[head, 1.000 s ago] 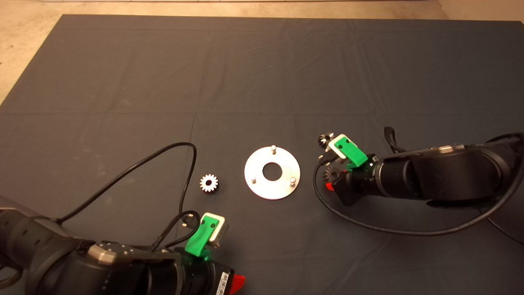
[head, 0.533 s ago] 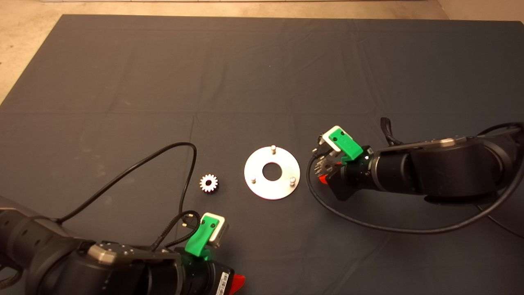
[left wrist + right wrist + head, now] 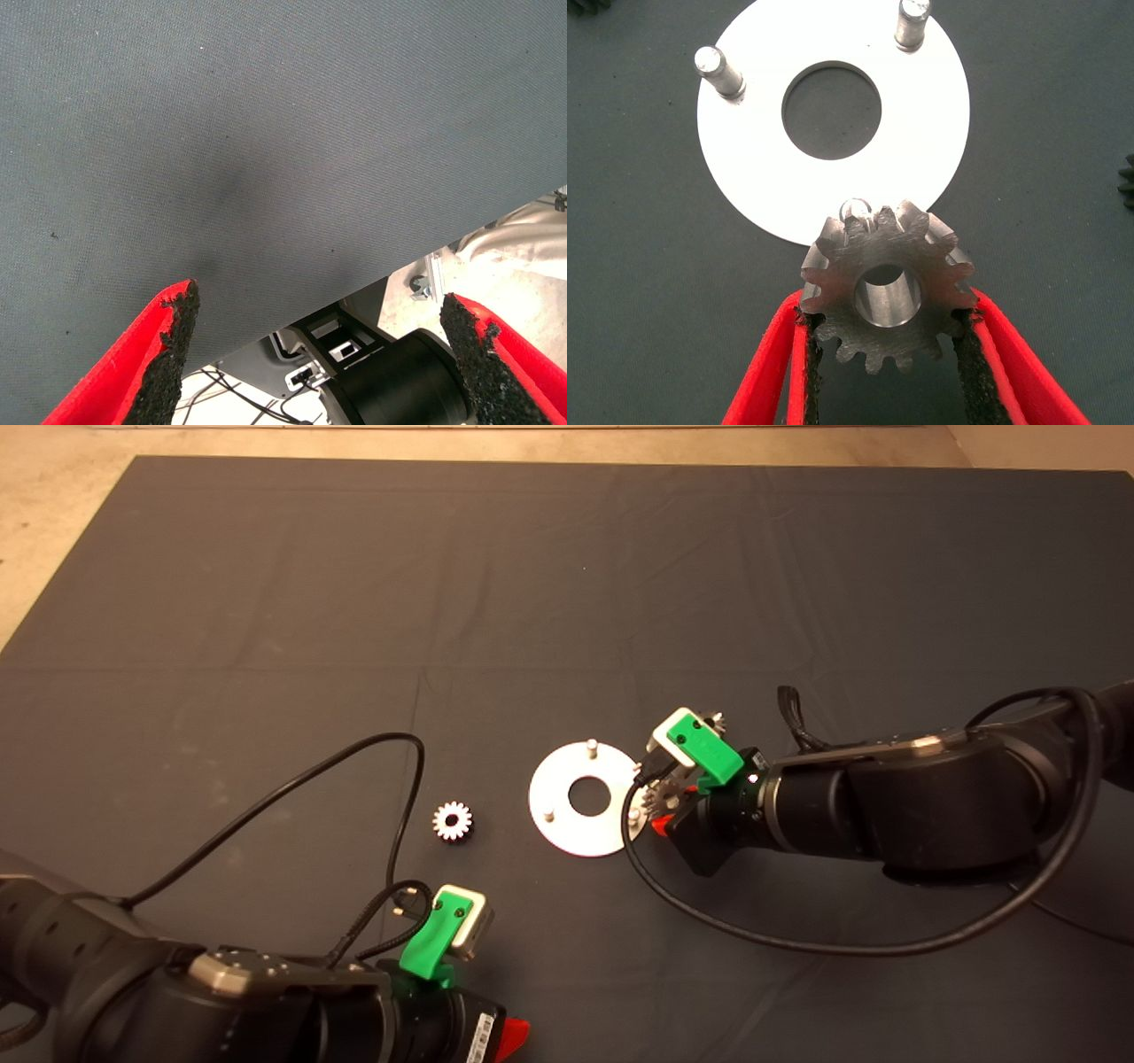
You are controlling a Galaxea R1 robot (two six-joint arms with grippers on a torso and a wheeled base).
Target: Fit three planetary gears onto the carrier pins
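Since a second ago the right gripper (image 3: 657,808) has travelled leftward from the bare mat to the right edge of the carrier disc (image 3: 567,819), bringing a planetary gear (image 3: 886,297) with it. Its two red fingers (image 3: 772,363) are closed on that gear's toothed rim, one pad on each side, bore facing the wrist camera. The gear hangs over the disc's near rim, and its upper teeth hide most of the nearest carrier pin (image 3: 856,211); only the pin's top shows. The other two pins (image 3: 911,21) stand bare across the central hole. A second gear (image 3: 453,821) lies on the mat (image 3: 266,584) left of the disc, near a looping black cable (image 3: 390,737). A third gear (image 3: 716,719) peeks from behind the right gripper's green housing. The left gripper (image 3: 319,341) waits at the lower left, fingers spread wide and holding nothing.
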